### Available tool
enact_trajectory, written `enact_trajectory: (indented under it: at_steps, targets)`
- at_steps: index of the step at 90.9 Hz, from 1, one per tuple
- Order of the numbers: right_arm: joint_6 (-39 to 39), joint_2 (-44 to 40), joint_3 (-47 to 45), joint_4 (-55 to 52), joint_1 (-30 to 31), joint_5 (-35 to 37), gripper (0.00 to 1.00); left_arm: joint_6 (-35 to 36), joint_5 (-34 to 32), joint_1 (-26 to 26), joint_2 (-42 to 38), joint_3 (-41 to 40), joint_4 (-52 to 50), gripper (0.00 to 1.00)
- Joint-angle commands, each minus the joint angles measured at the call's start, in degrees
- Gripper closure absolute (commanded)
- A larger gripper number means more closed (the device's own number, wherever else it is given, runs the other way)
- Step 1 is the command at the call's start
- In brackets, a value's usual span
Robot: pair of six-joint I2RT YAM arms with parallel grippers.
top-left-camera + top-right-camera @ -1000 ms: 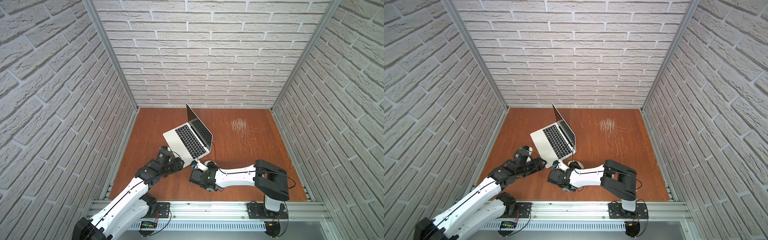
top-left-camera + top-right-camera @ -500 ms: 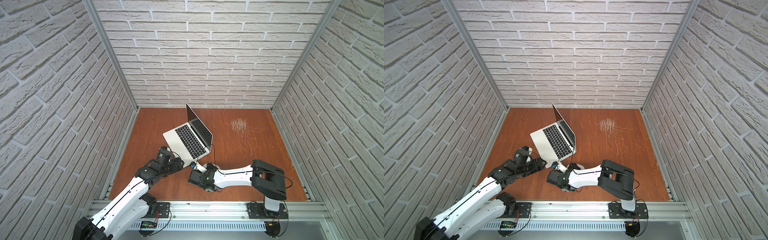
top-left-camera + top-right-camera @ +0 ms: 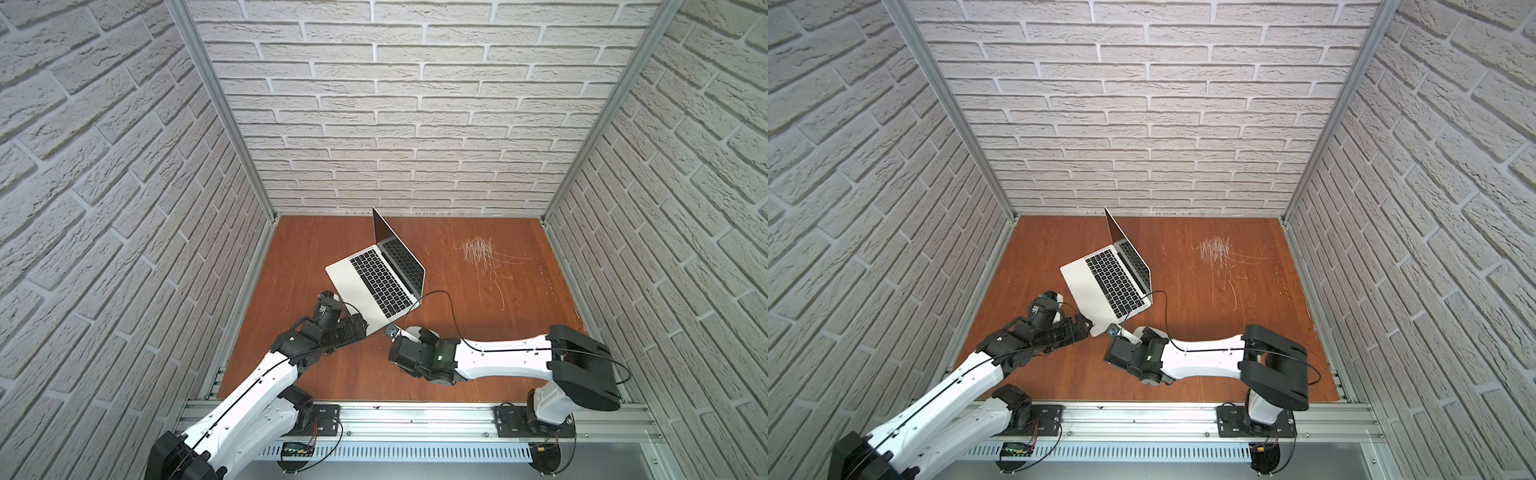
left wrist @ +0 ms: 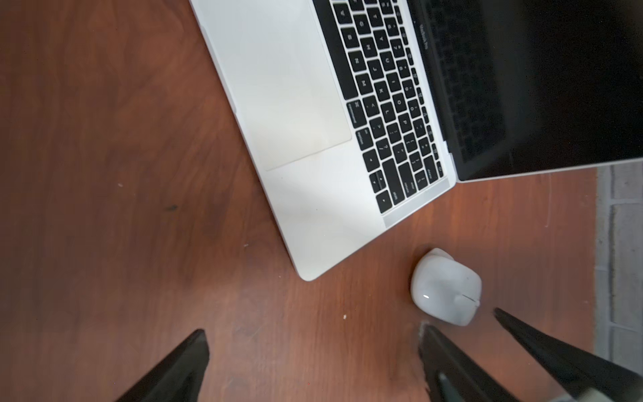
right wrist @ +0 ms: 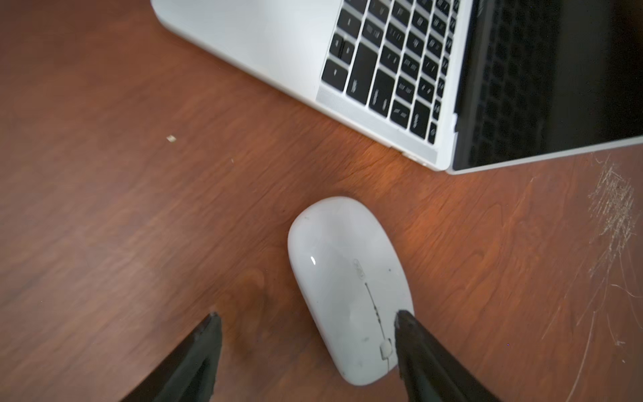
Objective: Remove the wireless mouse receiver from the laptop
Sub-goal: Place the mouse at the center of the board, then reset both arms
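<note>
Apparently extraction was done: no wireless mouse receiver showed on the side edge of the thin silver laptop (image 5: pixel 243 31), and its place on the reddish wooden tabletop (image 5: pixel 104 209) was unclear. Left gripper (image 4: pixel 313 330) and right gripper (image 5: pixel 306 315), near the white oval mouse (image 5: pixel 341 261), gaped empty; next, retract clear.

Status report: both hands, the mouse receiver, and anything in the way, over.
Left hand open, empty. Right hand open, empty, at the white mouse. Receiver not made out on the laptop edge. Mouse lies beside that edge.
</note>
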Motion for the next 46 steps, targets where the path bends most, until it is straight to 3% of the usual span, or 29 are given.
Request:
enact_trajectory:
  at_steps: [1, 7, 21, 34, 41, 46]
  targets:
    - [2.1, -10.7, -4.0, 4.6, -2.6, -1.3, 0.19, 4.4, -12.5, 0.5, -0.1, 4.3, -2.1, 0.02]
    - [3.3, -18.2, -7.8, 6.7, -5.8, -0.5, 0.18, 6.0, -20.1, 0.8, -0.6, 4.9, -1.6, 0.02]
    - [7.5, -33.1, -14.4, 7.0, -21.8, -2.0, 0.15, 11.2, -36.0, 1.9, -1.4, 2.7, 5.2, 0.02]
    - [9.5, -37.6, -18.3, 7.8, -37.2, -3.9, 0.13, 17.5, -39.3, 6.8, -0.2, -2.2, 16.2, 0.02]
    - [8.4, -38.1, -22.0, 13.3, -43.3, -4.4, 0.13, 20.1, -40.7, 9.3, 1.1, -4.5, 21.7, 0.02]
    - [7.5, -38.0, -25.2, 18.7, -46.7, -2.7, 0.13, 21.3, -38.0, 12.1, 2.1, -4.6, 23.7, 0.02]
